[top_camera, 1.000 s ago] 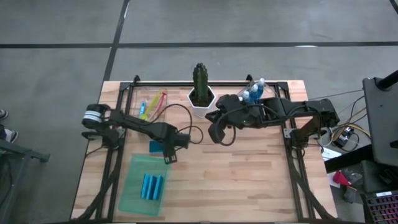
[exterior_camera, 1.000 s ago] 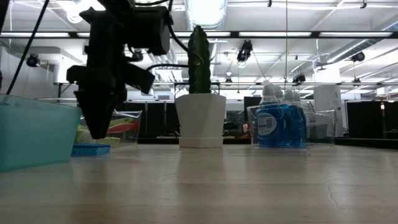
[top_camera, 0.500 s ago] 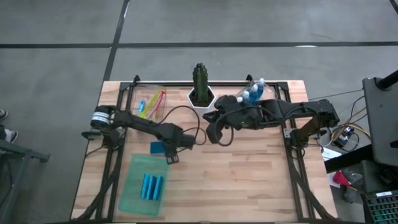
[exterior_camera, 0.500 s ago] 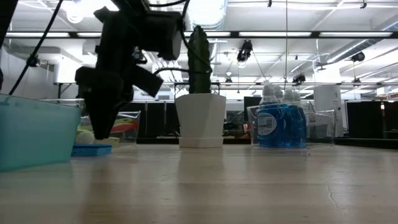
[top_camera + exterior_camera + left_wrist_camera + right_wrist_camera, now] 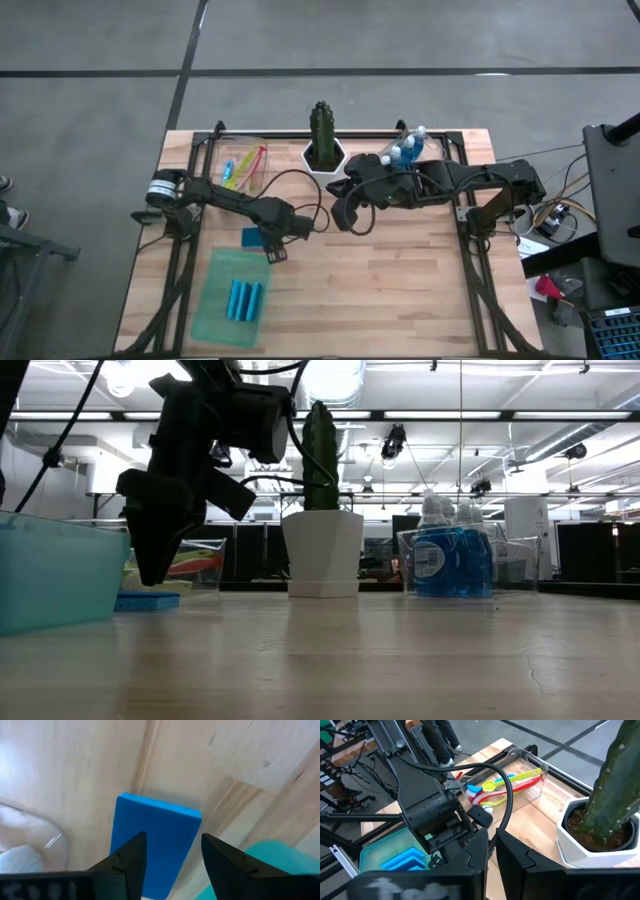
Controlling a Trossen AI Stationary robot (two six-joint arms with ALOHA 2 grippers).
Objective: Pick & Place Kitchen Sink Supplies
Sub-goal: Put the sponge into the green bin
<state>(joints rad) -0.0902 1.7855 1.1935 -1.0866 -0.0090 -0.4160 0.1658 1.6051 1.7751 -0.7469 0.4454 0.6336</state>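
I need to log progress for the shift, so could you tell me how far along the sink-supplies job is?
Done: three sponges stand in the green tray. In hand: the left gripper is open above a blue sponge lying on the table beside the tray, not yet gripped. Left: the brushes remain in their clear bin and the blue bottles in theirs. The right gripper is shut, idle near the cactus.
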